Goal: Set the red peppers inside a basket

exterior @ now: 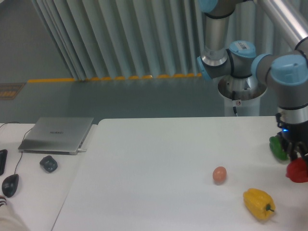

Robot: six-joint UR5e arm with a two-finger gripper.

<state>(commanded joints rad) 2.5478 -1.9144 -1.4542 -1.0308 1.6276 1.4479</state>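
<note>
A: Count in view?
B: Peppers: 3. One red (298,170), one yellow (257,203), one green (277,147), partly hidden behind the arm.
A: Anything else on the table (154,163)?
B: 1 egg (219,174), nothing more on that one.
A: Robot?
B: 1 arm (288,91), 1 gripper (299,163).
A: Left side?
B: 1 laptop (57,134), 1 mouse (10,185), 1 small dark lump (48,163), can't tell what it is.
A: Baskets?
B: 0 visible.
</note>
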